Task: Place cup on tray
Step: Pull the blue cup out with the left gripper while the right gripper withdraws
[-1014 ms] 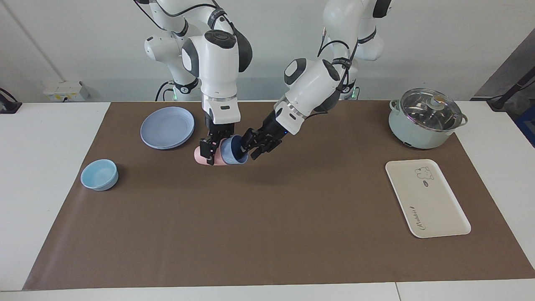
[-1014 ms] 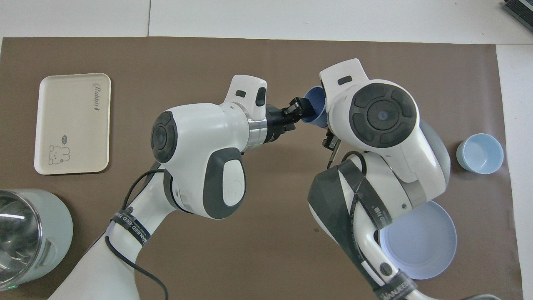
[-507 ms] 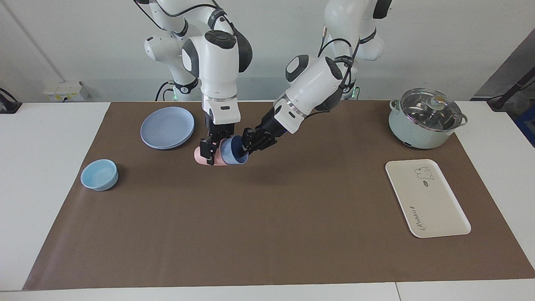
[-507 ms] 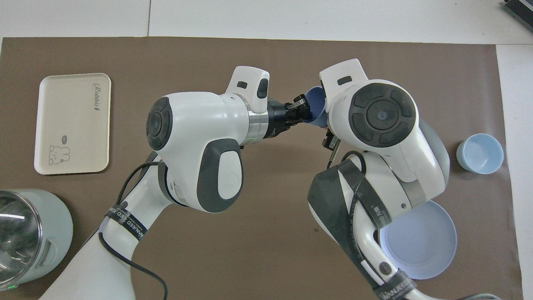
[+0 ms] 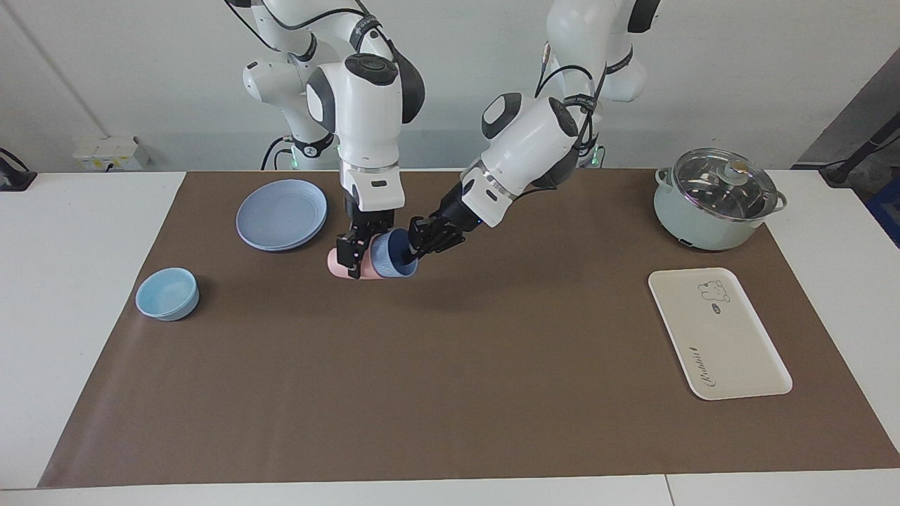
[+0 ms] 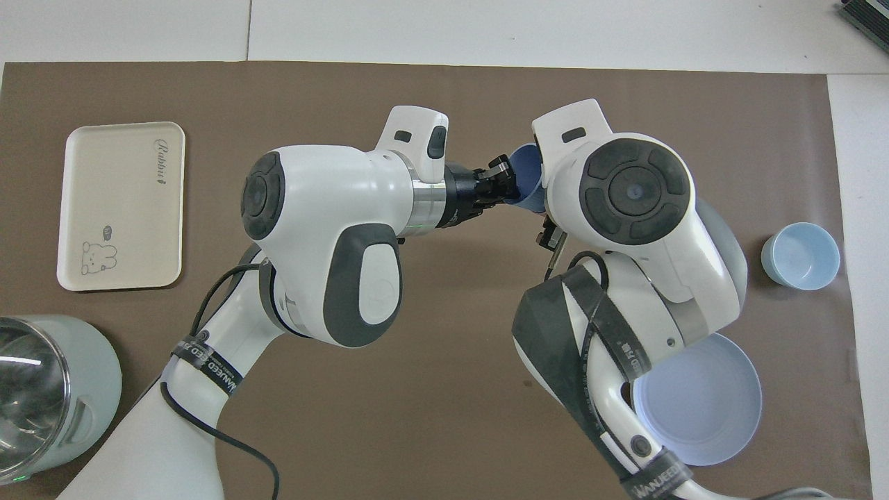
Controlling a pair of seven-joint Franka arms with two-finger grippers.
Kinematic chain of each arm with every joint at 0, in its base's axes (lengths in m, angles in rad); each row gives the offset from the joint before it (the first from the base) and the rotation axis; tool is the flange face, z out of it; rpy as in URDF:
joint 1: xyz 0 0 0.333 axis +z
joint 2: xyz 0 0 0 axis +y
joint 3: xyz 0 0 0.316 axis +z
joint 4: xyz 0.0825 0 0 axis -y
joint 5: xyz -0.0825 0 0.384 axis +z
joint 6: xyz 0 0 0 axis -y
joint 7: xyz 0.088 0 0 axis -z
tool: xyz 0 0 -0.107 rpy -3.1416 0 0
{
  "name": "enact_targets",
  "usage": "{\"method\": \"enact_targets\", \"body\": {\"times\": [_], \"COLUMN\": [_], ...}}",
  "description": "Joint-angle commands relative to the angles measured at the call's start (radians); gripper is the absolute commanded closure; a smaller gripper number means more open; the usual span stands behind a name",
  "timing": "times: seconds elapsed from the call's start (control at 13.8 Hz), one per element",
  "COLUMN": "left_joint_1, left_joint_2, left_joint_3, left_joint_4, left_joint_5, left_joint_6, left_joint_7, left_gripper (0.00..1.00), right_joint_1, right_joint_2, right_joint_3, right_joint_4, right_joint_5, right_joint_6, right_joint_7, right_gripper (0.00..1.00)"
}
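Observation:
The periwinkle cup [image 5: 389, 261] is held on its side in the air above the mat, its base nested in a pink tumbler [image 5: 338, 263]. My right gripper [image 5: 356, 256] points straight down and is shut on the pink tumbler where the two join. My left gripper [image 5: 416, 242] reaches in from the left arm's end and is shut on the cup's rim at its open mouth. In the overhead view the cup's mouth [image 6: 526, 182] and the left gripper [image 6: 501, 182] show, while the right gripper is hidden under its own wrist. The cream tray [image 5: 717, 332] [image 6: 123, 205] lies bare toward the left arm's end.
A round blue plate [image 5: 282, 213] lies close to the right arm's base. A light-blue bowl [image 5: 167, 294] stands at the right arm's end of the mat. A lidded pale-green pot [image 5: 716, 200] stands nearer to the robots than the tray.
My left gripper moved in to the cup's mouth and its fingers closed from spread to shut on the rim. The right gripper and both tumblers stayed put.

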Motion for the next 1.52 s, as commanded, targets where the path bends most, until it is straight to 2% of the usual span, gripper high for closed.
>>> {"method": "enact_targets", "body": {"times": [0.0,0.14,0.43,0.65,0.8,1.01,1.23,1.45], "left_joint_1": [0.059,0.101,0.197,0.254,0.312,0.401,0.524,0.668], "left_joint_2": [0.032,0.044,0.029,0.011,-0.026,-0.062,-0.075,-0.126], "left_joint_3": [-0.002,-0.004,0.01,0.012,0.007,0.007,0.01,0.01], "left_joint_4": [0.099,0.159,0.203,0.261,0.259,0.238,0.192,0.073], "left_joint_5": [-0.004,-0.004,0.008,0.181,0.296,0.443,0.465,0.464], "left_joint_6": [-0.153,-0.207,-0.337,-0.475,-0.498,-0.501,-0.477,-0.41], "left_joint_7": [0.006,0.003,0.004,0.006,0.019,0.114,0.332,0.595], "left_gripper": [1.0,1.0,1.0,1.0,1.0,1.0,1.0,1.0], "right_joint_1": [-0.008,-0.008,-0.028,-0.133,-0.207,-0.34,-0.419,-0.433], "right_joint_2": [0.006,0.006,0.004,-0.01,-0.016,-0.011,-0.004,0.038], "right_joint_3": [0.002,0.003,-0.002,-0.005,-0.006,-0.008,-0.006,-0.008], "right_joint_4": [0.013,0.013,0.018,0.018,0.013,-0.011,-0.074,-0.12], "right_joint_5": [-0.024,-0.024,-0.005,0.079,0.232,0.533,0.817,1.148], "right_joint_6": [0.006,0.006,0.011,0.057,0.118,0.196,0.303,0.468], "right_joint_7": [0.009,0.009,0.006,-0.014,-0.11,-0.34,-0.442,-0.572], "right_gripper": [1.0,1.0,1.0,1.0,1.0,1.0,1.0,1.0]}}
